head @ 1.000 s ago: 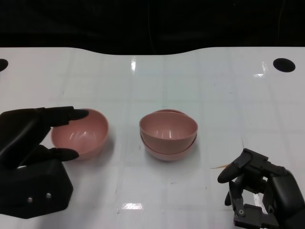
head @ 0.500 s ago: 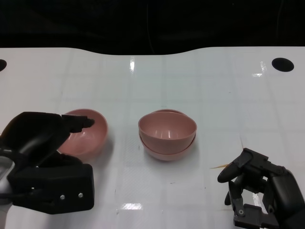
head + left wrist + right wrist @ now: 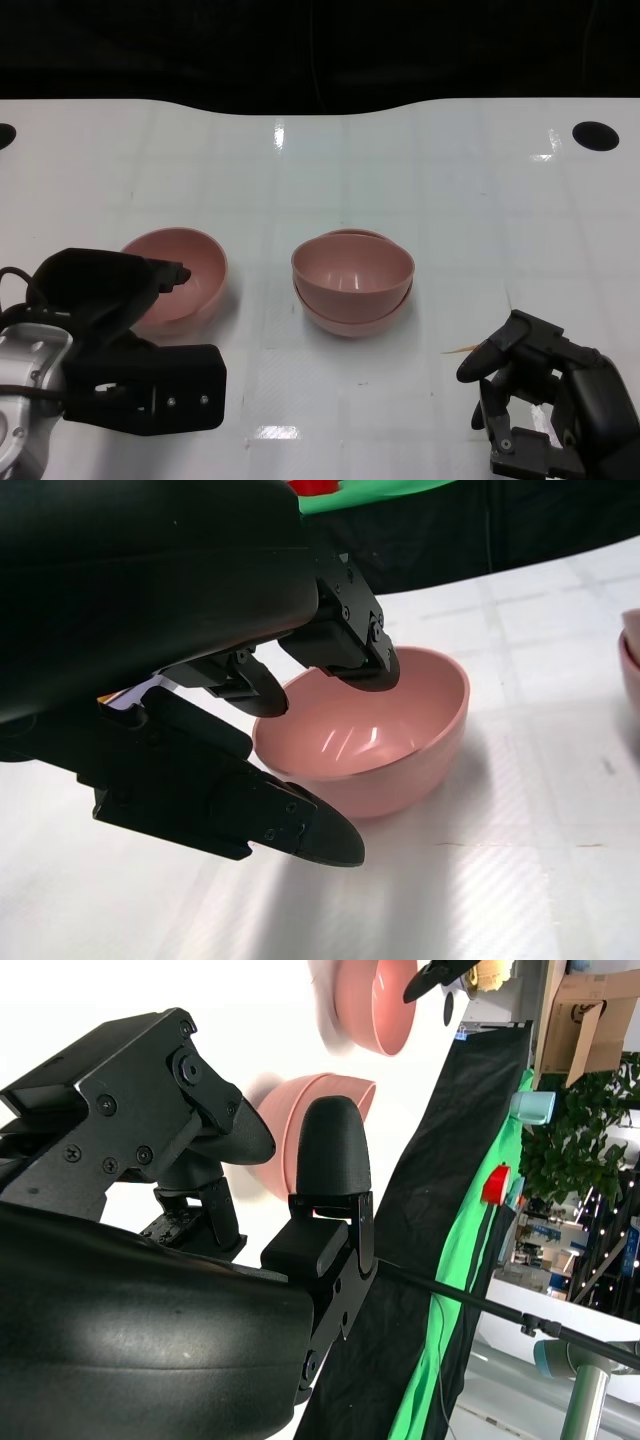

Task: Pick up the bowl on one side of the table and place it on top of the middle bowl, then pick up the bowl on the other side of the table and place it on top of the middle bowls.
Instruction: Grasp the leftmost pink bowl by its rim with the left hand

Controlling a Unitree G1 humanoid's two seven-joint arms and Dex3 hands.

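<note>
Three pink bowls in all, head view: the side bowl (image 3: 180, 275) sits alone at 9 o'clock of the middle stack (image 3: 352, 282), which is two bowls nested, upper one tilted a bit. White table (image 3: 450, 200) has dark round holes at the far corners, one at 1 o'clock (image 3: 596, 135), one cut off at the far left edge. Thin pale stick (image 3: 460, 349) lies at 4 o'clock of the stack, just beside the right hand (image 3: 545, 395). Nothing stands between the side bowl and the stack. Left hand (image 3: 105, 300) covers the side bowl's near-left rim, fingers reaching over into it; grip not readable from here. Right hand hovers above the table at 5 o'clock, fingers curled in, holding nothing.

Left wrist view: resolves the grip. Upper fingers (image 3: 345, 655) hang over the bowl's (image 3: 400, 735) rim, tips inside, thumb (image 3: 290, 825) outside below the wall with a visible gap. Not clamped yet, hand mostly open around the rim. Bowl flat on the table. Edge of the stack (image 3: 630, 650) shows at the frame border.

Right wrist view: turned sideways. Right hand's fingers (image 3: 330, 1150) curled, empty. Behind them the stack (image 3: 310, 1120) and farther off the side bowl (image 3: 375, 1005) with the left hand's fingertip (image 3: 435, 980) at it. Green backdrop (image 3: 450, 1300), plants and a stand off-table, the last two seen only here.
</note>
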